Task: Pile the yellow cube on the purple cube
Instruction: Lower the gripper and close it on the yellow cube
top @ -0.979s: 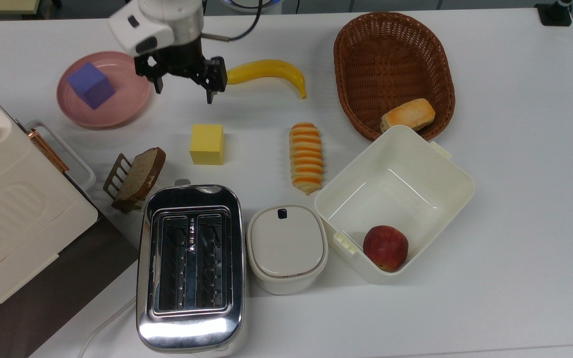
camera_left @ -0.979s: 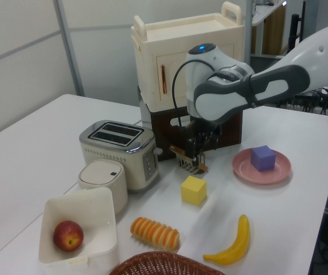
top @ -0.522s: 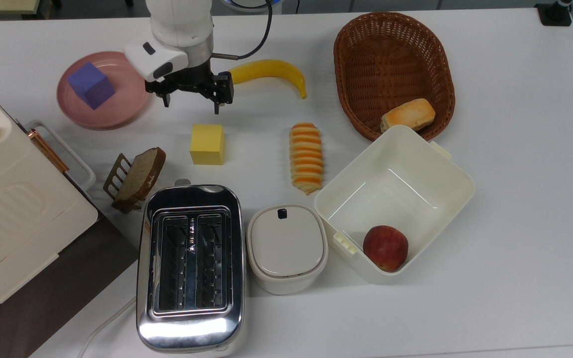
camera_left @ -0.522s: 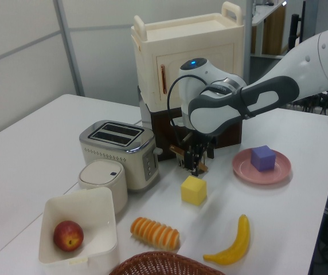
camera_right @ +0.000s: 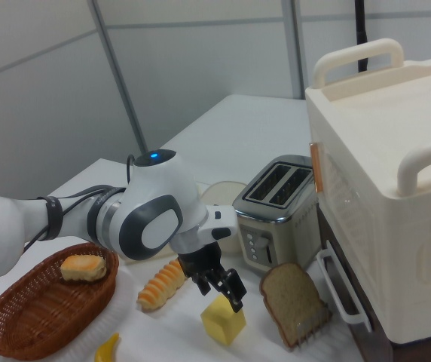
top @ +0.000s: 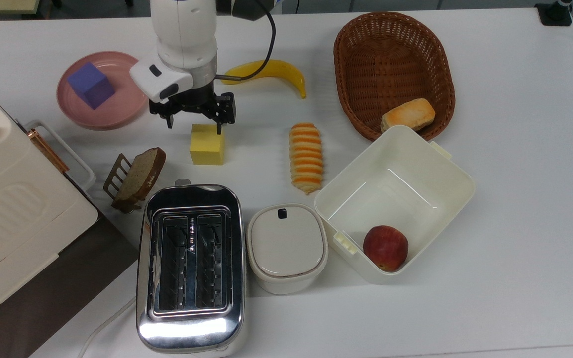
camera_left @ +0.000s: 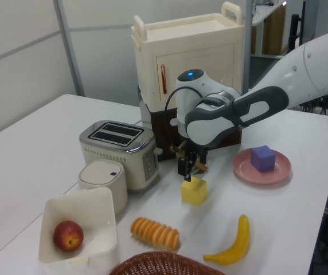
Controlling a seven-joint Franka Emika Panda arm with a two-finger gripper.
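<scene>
The gripper [top: 194, 121] hangs spread wide just above the yellow cube [top: 207, 144], seemingly lining up to straddle it for a grab, while the purple cube [top: 90, 85] waits on the pink plate [top: 122, 112], well off toward the top view's left.

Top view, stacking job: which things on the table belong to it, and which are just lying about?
Part of the job:
- yellow cube, on the table under the open end effector
- purple cube, on the pink plate

Lying about:
- banana
- wicker basket with a bun
- striped bread roll
- toaster
- lidded pot
- open box with an apple
- bread slice
</scene>
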